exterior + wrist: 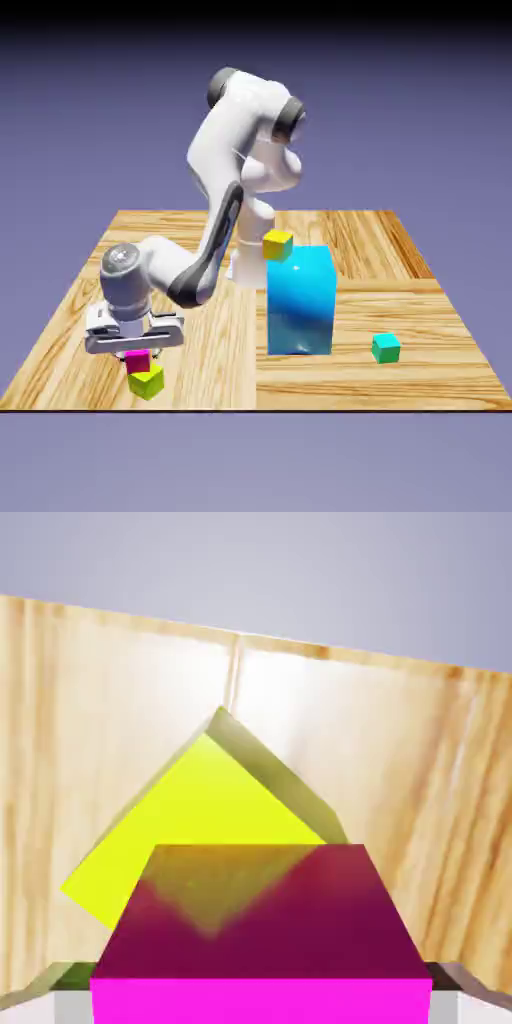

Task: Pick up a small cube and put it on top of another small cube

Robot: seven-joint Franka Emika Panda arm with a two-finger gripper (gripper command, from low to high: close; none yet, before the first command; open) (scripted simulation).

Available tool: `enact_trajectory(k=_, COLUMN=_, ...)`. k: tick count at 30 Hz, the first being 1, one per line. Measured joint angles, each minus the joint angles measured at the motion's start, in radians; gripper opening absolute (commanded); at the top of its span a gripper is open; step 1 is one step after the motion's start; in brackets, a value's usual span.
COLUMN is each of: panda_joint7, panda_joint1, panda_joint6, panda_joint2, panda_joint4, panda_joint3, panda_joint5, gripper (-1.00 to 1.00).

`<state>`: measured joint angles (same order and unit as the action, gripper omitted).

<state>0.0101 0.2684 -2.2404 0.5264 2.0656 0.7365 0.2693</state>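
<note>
Gripper pinching magenta cube by lime cube, near table's front edge, teal cube well apart

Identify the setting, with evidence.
Likely a simulated tabletop test scene: plain blue-violet backdrop, wood-grain table whose front edge meets nothing but backdrop, and a white arm among plain coloured blocks.
</note>
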Motion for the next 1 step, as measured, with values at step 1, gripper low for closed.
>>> enact_trajectory(k=1, panda_joint7=0.017, panda_joint1=0.021, panda_joint6=0.043, panda_joint2=-0.036, panda_joint4=-0.011, panda_joint3=0.026, panda_joint5=-0.028, gripper=1.00)
